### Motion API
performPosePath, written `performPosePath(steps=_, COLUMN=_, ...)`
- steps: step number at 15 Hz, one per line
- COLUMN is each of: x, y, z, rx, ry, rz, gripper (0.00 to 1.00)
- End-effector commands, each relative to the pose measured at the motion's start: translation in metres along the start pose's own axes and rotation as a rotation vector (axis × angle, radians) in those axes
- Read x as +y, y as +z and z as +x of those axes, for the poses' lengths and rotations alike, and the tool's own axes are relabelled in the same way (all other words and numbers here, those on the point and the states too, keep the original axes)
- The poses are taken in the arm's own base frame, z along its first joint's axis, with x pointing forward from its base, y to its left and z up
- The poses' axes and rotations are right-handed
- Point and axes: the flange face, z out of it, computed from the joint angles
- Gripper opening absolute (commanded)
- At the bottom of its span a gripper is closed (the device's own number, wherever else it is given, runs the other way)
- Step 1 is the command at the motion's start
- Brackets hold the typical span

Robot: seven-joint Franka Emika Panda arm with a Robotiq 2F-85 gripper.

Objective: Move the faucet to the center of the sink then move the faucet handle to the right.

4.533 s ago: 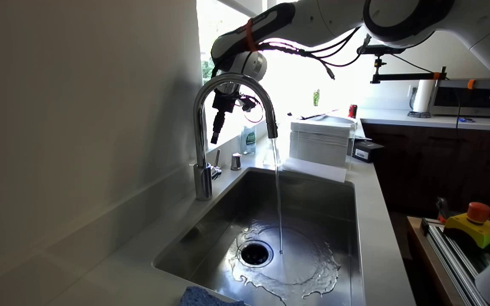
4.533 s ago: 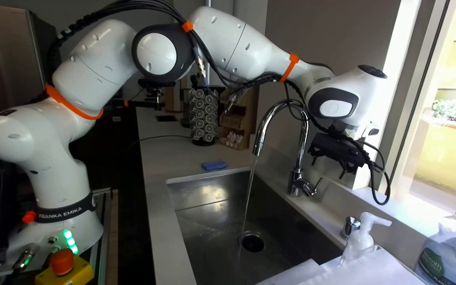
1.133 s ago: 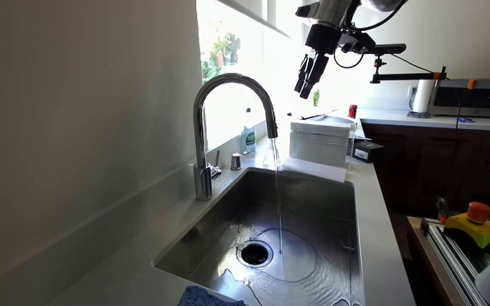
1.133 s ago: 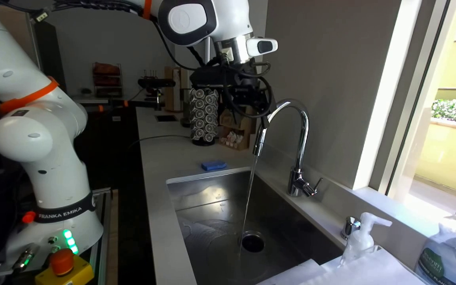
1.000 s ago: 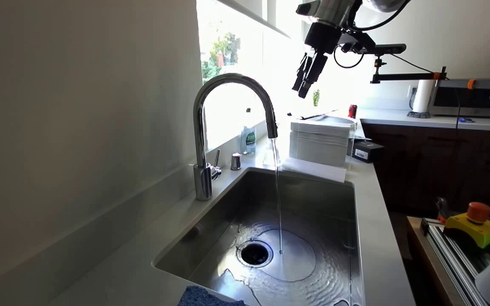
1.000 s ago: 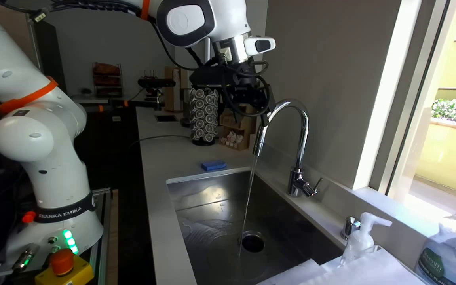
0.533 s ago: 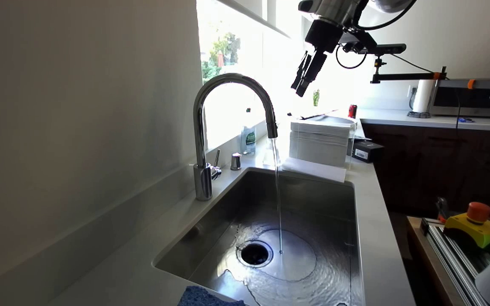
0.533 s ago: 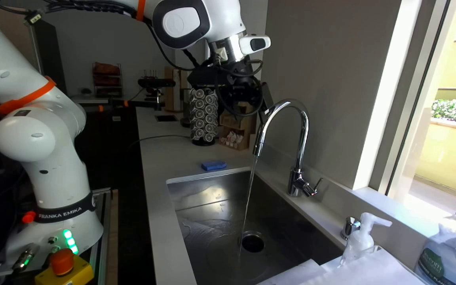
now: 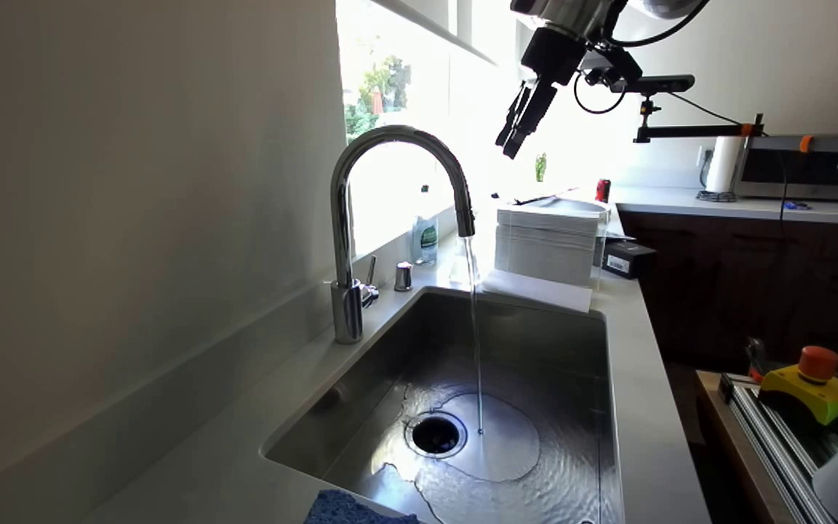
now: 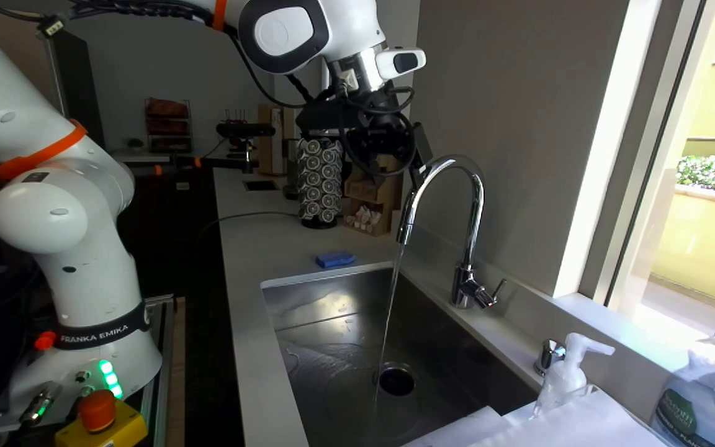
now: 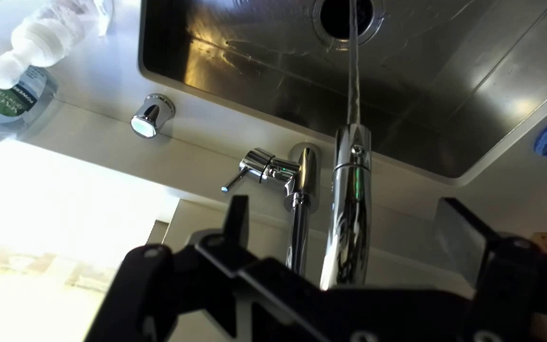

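Spread hand (image 11: pixel 342 216) hangs near the running faucet (image 11: pixel 348 213)

In the wrist view the hand's fingers (image 11: pixel 237 221) stand well apart, clasping nothing, with the faucet showing between them; in an exterior view a gap parts the hand from the spout (image 9: pixel 464 207). The pose seems chosen for straddling and swinging it. The faucet rises from the surface (image 10: pixel 283 241) beside the sink (image 9: pixel 535 331), its spout reaching over so the stream of water (image 9: pixel 476 349) lands just beside the drain (image 9: pixel 435 434); centring looks done, or nearly. The faucet handle (image 11: pixel 254 164) juts sideways at the foot, so turning it likely needs a separate approach.

Counted: one faucet, one handle, one sink, one drain, one blue sponge (image 10: pixel 335 259), one chrome cap (image 11: pixel 152 115), and two bottles, a pump bottle (image 10: pixel 565 377) and a green-capped bottle (image 10: pixel 700 382).
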Motion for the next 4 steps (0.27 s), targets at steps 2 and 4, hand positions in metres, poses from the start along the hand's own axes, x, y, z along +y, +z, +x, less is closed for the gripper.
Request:
performPosePath(steps=2, x=-0.007, y=-0.0125, z=0.0119, rx=0.068, ry=-0.004, rz=-0.023, gripper=1.0)
performPosePath(steps=4, x=-0.0037, y=-0.01, z=0.0109, rx=0.049, ry=-0.015, rz=-0.024, gripper=1.0)
